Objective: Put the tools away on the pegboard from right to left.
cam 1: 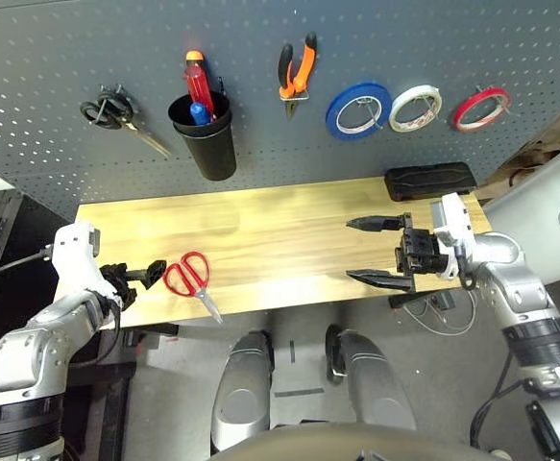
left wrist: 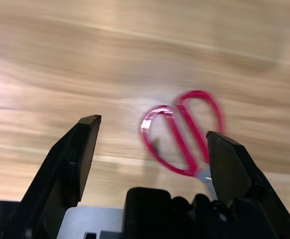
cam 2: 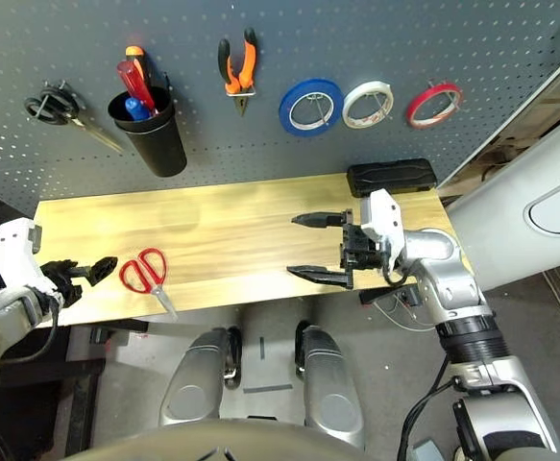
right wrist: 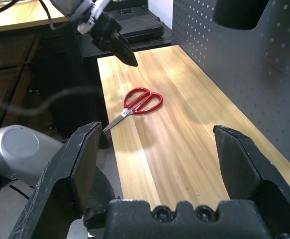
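The red-handled scissors lie flat on the wooden tabletop, near its front edge and toward my left end. My left hand sits just beside them, on the handle side, with its two black fingers spread wide and nothing between them. In the left wrist view the red loops sit ahead of the hand, nearer one finger than the other, so I judge the hand must shift sideways to centre on them. The scissors' long axis runs at a slant: the loops point toward the back and my left, the blades toward the front edge and slightly right, the tip close to the lip of the tabletop.

My right hand hangs well apart over the right end, pointing left across the board, fingers also spread wide and empty. The left arm is plainly the nearer one for this pick.

On the pegboard the red tape ring, the orange-and-black pliers and the red-handled screwdriver in the black cup are already up, so I take the scissors as the last tool.

In the left wrist view the scissors are smeared, and their blades are hidden behind the hand. The left fingertips do not touch the tabletop.
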